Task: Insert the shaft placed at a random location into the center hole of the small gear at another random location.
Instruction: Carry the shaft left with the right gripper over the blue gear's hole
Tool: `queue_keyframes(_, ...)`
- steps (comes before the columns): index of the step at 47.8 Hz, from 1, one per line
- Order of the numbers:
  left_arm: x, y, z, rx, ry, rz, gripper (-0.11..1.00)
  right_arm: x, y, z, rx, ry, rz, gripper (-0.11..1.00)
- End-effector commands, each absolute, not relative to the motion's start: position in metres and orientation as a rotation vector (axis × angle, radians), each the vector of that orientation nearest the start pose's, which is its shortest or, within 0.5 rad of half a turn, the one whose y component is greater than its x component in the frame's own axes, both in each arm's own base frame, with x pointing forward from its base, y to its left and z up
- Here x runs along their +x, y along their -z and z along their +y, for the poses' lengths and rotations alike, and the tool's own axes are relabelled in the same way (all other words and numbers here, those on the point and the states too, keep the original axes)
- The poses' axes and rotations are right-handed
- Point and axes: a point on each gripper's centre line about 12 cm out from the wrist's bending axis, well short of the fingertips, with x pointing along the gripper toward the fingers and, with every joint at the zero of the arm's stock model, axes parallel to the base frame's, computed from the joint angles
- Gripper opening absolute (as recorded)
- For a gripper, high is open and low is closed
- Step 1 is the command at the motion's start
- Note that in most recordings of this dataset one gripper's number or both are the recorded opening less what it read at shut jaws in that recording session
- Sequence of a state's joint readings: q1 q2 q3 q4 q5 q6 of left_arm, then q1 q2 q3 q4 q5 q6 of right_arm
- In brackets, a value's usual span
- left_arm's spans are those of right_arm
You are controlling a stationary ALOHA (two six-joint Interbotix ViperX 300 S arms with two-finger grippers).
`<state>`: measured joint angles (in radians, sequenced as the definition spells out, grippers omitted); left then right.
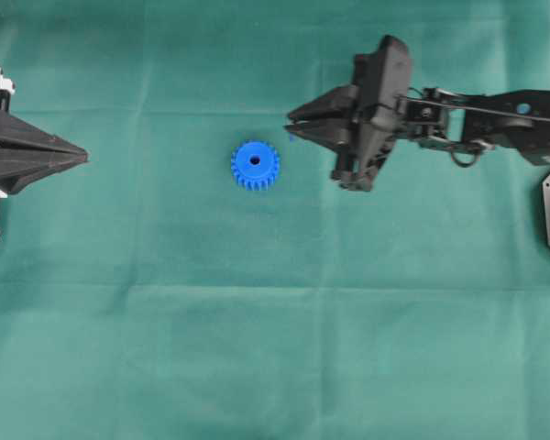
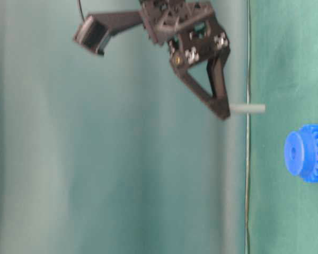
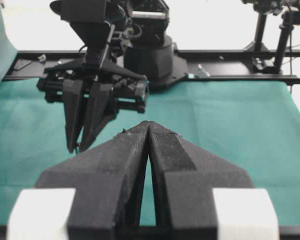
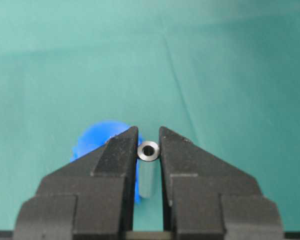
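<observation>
The small gear [image 1: 255, 165] lies flat on the green cloth of the surface [image 1: 275, 348], roughly midway between the two arms, with its hub facing up and the center hole [image 1: 255, 160] showing dark and unfilled. Nothing sits in that hole.

The right gripper [image 4: 148, 145] hangs above the surface, off to the right of the gear in the overhead view and apart from it. Its fingers [image 4: 115, 160] are clamped on the shaft [image 4: 149, 151], a short grey metal pin pinched between the tips; the right wrist view looks straight down onto its ring-shaped end (the end face looks hollow). In the table-level view the shaft [image 2: 247, 108] sticks out beyond the fingertip toward the cloth, clear of the gear [image 2: 307, 153] and not touching it. From the right wrist camera the blue gear shows partly behind the left-hand finger, offset from the shaft's end rather than directly under it.

The left gripper [image 1: 78, 158] rests at the left edge of the surface, well apart from the gear, its fingers [image 3: 125, 160] pressed together with only a thin seam between them and nothing held.
</observation>
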<state>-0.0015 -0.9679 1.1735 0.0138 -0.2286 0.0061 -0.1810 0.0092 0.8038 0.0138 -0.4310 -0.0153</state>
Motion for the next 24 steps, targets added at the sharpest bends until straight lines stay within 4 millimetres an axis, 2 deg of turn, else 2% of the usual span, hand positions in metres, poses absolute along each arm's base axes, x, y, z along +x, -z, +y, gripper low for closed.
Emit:
queue_keyframes(1, 0.200, -0.298, 0.000, 0.023, 0.002, -0.054, 0.00, 0.388, -0.180, -0.066, 0.016, 0.168, 0.342, 0.13)
queue_keyframes(13, 0.201, -0.297, 0.000, 0.023, 0.002, -0.051, 0.00, 0.412, -0.182, -0.062, 0.012, 0.149, 0.335, 0.13)
queue_keyframes(24, 0.200, -0.298, 0.000, 0.021, 0.003, -0.055, 0.00, 0.419, -0.178, -0.062, 0.018, 0.148, 0.351, 0.13)
